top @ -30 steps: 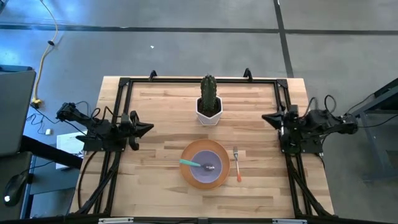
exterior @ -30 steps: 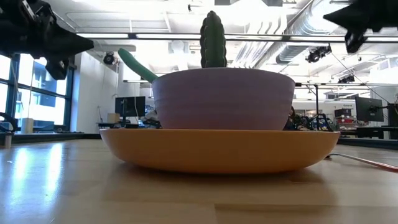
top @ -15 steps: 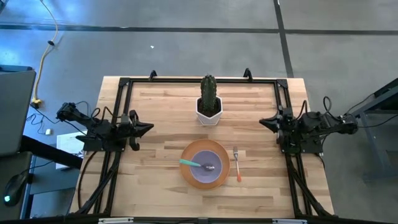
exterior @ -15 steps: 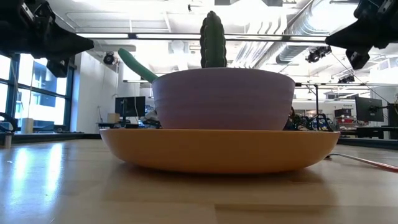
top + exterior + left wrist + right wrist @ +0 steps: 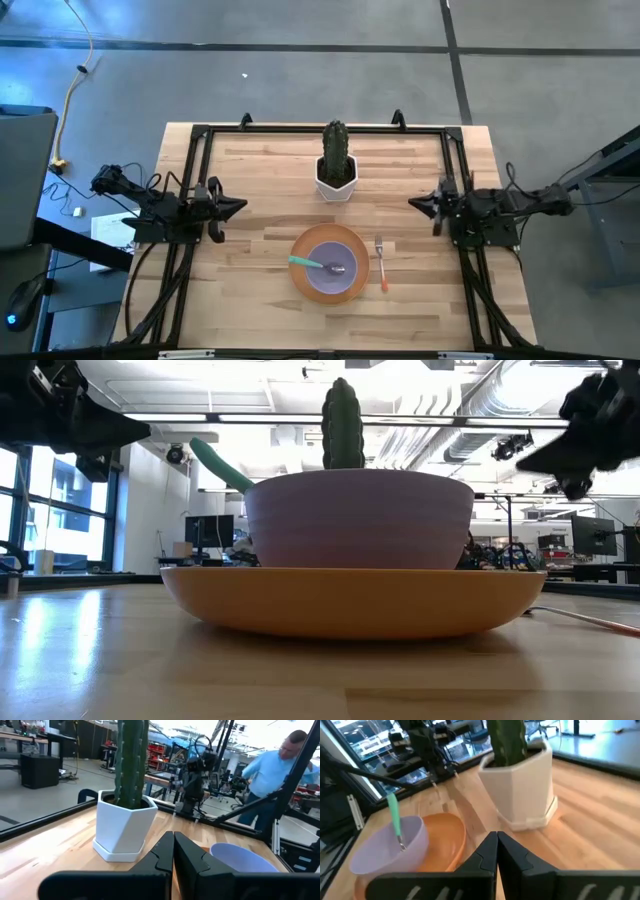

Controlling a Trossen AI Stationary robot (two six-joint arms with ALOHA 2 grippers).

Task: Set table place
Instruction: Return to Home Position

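The orange plate (image 5: 300,272) lies on the table (image 5: 250,300) toward its near edge, with the lavender bowl (image 5: 345,282) standing in it. The green-handled spoon (image 5: 305,263) rests in the bowl, its handle leaning over the rim. The orange-handled fork (image 5: 381,263) lies flat on the table right of the plate. My left gripper (image 5: 241,207) is shut and empty above the table's left edge; its shut fingers show in the left wrist view (image 5: 173,851). My right gripper (image 5: 413,205) is shut and empty above the table's right side; it also shows in the right wrist view (image 5: 496,849).
A cactus in a white pot (image 5: 336,165) stands at the table's far middle, between the two grippers and beyond the plate. The black frame rail (image 5: 320,128) runs around the tabletop. A person (image 5: 272,775) in a light blue shirt is in the room beyond the table.
My right gripper has stayed by the table's right edge and has sunk clearly lower in the low view. It has stayed shut. The dishes and cutlery have kept still.
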